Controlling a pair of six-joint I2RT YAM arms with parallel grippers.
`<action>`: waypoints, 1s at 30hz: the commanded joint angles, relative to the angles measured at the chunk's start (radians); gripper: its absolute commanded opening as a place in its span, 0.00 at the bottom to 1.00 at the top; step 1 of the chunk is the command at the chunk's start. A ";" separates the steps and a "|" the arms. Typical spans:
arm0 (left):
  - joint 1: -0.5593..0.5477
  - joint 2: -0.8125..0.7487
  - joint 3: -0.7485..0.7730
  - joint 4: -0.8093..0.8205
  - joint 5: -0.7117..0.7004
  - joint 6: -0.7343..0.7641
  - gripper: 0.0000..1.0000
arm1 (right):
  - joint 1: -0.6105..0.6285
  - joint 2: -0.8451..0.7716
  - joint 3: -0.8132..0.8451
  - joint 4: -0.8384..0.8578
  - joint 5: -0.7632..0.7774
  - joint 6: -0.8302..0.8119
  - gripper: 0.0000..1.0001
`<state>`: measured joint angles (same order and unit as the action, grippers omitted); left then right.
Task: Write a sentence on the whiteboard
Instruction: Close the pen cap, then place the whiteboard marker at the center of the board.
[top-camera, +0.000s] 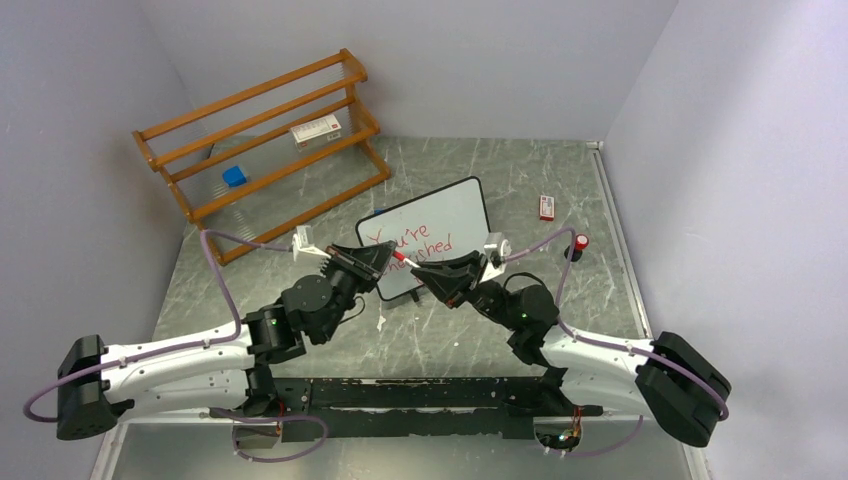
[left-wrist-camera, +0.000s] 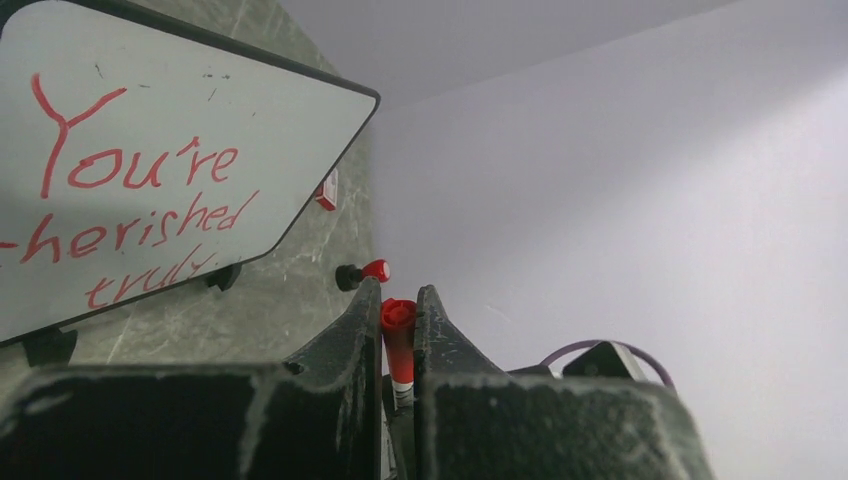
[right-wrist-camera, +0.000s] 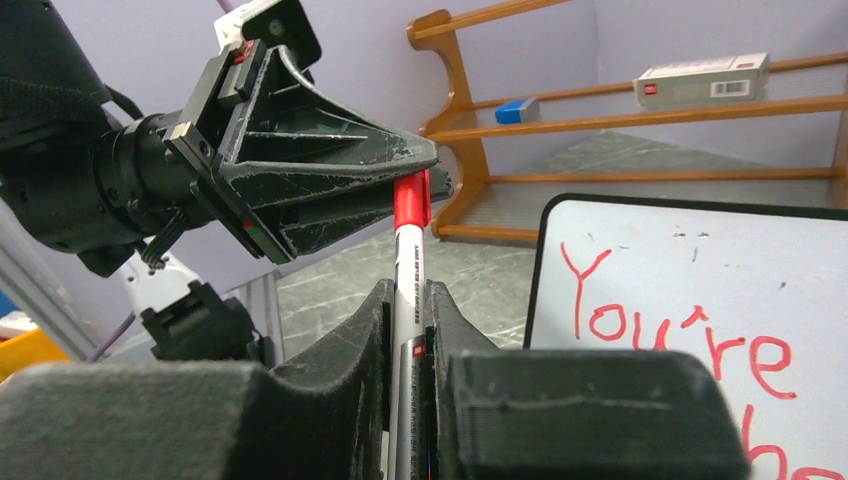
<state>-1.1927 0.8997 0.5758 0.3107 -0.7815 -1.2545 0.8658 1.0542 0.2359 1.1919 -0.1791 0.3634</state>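
Gripping the marker (right-wrist-camera: 408, 265), the right claw (right-wrist-camera: 407, 292) faces the left claw (left-wrist-camera: 398, 300), seemingly pinching its white barrel.

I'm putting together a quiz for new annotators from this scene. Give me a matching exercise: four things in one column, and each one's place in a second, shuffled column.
Things
1. marker
2. sentence
3. blue block
4. small red-and-white box

Places
A. on the wooden rack
B. on the table, right of the whiteboard
C. gripped by both the left gripper and the right gripper
D. on the whiteboard

Pairs: 1-C; 2-D; 3-A; 4-B
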 joint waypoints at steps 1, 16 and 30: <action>-0.068 -0.042 -0.011 -0.147 0.079 0.071 0.14 | -0.004 -0.044 0.044 -0.010 0.062 -0.011 0.00; 0.151 0.002 0.332 -0.516 -0.055 0.669 0.70 | -0.004 -0.316 0.051 -0.786 0.083 -0.051 0.00; 0.524 -0.104 0.244 -0.533 0.228 0.888 0.95 | -0.002 -0.267 -0.091 -0.916 -0.042 0.074 0.00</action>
<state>-0.6968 0.8757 0.8619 -0.1947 -0.6106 -0.4595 0.8650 0.7467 0.1791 0.3004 -0.1841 0.3897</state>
